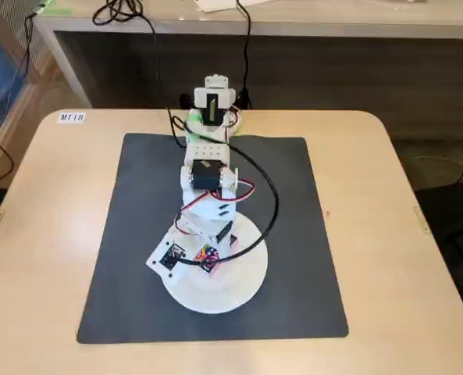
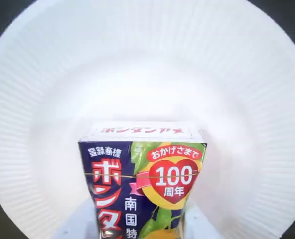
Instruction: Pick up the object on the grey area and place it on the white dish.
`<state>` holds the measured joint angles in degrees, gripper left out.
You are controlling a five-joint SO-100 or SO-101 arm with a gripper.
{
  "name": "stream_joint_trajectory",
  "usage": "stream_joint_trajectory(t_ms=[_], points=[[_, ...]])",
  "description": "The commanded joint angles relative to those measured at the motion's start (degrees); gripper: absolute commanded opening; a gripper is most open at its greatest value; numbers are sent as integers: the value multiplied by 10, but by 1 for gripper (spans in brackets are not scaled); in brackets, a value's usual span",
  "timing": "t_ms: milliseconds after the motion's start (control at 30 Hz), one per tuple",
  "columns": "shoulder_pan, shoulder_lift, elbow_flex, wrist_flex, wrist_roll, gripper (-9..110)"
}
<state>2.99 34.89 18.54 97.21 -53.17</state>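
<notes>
Fixed view: the white dish (image 1: 215, 293), round with a faintly ribbed rim, lies on the near half of the grey area (image 1: 293, 258), a dark mat that covers the middle of the beige tabletop (image 1: 51, 234); the dish's near rim sits close to the mat's near edge, and bare mat runs wide to the left, right and far side. The arm (image 1: 206, 176) reaches from its base at the mat's far edge down over the dish's far-left part; the gripper (image 1: 202, 258) carries the object (image 1: 208, 255), a small printed box, above the dish. Wrist view: the box (image 2: 142, 184) stands end-up between the pale fingers (image 2: 197, 224), clasped at its lower part; its top face is pale with red lettering; behind it the dish (image 2: 48, 99) fills the frame and holds nothing else; dark mat shows only at the corners.
</notes>
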Motion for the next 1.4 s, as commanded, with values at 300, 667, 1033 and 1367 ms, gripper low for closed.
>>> stream_joint_trajectory(t_ms=[300,667,1033,1367], points=[[11,95,55,3,19,48],[19,326,50,1,171,17],[25,613,48,-10,531,0],[30,822,56,-22,616,0]])
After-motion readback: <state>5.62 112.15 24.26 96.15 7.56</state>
